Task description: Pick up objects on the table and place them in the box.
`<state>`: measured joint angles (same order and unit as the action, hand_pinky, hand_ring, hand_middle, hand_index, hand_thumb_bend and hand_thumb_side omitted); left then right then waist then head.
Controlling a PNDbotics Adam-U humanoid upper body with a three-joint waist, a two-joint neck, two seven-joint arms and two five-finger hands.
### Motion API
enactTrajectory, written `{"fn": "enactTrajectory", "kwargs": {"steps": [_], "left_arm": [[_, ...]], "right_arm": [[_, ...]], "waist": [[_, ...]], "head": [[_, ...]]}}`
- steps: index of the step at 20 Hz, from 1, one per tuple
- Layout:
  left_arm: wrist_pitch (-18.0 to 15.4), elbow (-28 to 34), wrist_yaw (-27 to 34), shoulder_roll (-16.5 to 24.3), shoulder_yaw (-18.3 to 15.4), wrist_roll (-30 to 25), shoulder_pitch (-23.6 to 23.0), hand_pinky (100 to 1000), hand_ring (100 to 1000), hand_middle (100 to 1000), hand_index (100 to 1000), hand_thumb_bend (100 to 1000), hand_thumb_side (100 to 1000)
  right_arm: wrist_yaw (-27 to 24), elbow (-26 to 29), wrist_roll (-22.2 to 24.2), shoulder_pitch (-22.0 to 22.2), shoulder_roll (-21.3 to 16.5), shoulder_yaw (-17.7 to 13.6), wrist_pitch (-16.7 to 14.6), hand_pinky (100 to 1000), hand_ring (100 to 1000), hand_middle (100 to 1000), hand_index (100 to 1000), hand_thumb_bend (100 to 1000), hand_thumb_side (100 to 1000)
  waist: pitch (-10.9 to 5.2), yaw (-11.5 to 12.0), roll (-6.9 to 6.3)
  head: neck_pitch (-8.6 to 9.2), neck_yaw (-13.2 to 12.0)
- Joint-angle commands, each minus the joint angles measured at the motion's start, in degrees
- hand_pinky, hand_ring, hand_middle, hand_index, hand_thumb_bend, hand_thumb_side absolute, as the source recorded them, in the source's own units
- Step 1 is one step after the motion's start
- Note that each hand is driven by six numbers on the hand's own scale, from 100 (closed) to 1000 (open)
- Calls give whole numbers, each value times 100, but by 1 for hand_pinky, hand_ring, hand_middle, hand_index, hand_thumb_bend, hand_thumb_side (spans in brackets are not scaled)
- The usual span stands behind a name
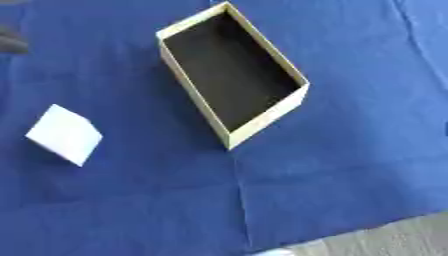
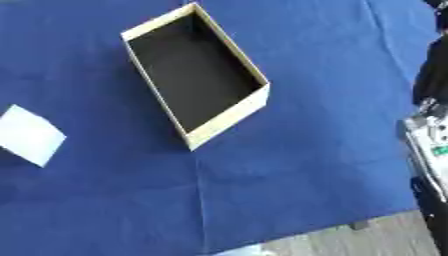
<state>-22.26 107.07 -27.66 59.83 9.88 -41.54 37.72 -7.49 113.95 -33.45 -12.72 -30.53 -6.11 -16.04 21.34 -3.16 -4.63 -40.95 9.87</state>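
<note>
An open cardboard box (image 1: 262,116) with pale tan walls and a dark inside lies askew on the blue cloth, upper middle, with nothing showing in it. A white flat-sided block (image 1: 65,134) rests on the cloth to the left of the box, well apart from it. At the right edge of the right eye view stands my right arm (image 2: 425,125), black with a silver joint; the hand itself is not clear. A dark blurred shape (image 1: 10,41) at the upper left edge looks like part of my left hand. Neither touches the box or the block.
A blue cloth (image 1: 332,170) with fold creases covers the table. Its front edge runs across the lower right, with grey floor (image 1: 394,240) beyond. A small pale thing (image 1: 273,252) shows at the bottom edge.
</note>
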Motion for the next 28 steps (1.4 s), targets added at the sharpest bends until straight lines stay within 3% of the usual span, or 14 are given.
{"fn": "enactTrajectory", "kwargs": {"steps": [1,12,23,28], "left_arm": [[-519,89,-45,213,-162,-576,0,797,932,892,996,936,727],[-363,56,-112,178,-304,-475,-251,796,929,885,992,912,743],[-353,34,-142,74,-290,-430,-183,792,929,884,990,885,771],[-537,35,-87,-79,-48,-639,117,801,948,919,1000,971,613]], "right_arm": [[-37,64,-9,-25,-147,-84,-34,732,880,593,835,100,991],[-60,64,50,-53,-215,-45,1,735,882,595,836,100,993],[-61,64,74,-75,-227,-9,18,737,884,593,836,100,992],[-52,64,90,-71,-227,15,38,738,886,593,837,100,993]], "waist": [[-237,-9,115],[-242,162,138],[-220,218,102],[-220,211,71]], "head": [[32,36],[124,-718],[174,-761],[205,-604]]}}
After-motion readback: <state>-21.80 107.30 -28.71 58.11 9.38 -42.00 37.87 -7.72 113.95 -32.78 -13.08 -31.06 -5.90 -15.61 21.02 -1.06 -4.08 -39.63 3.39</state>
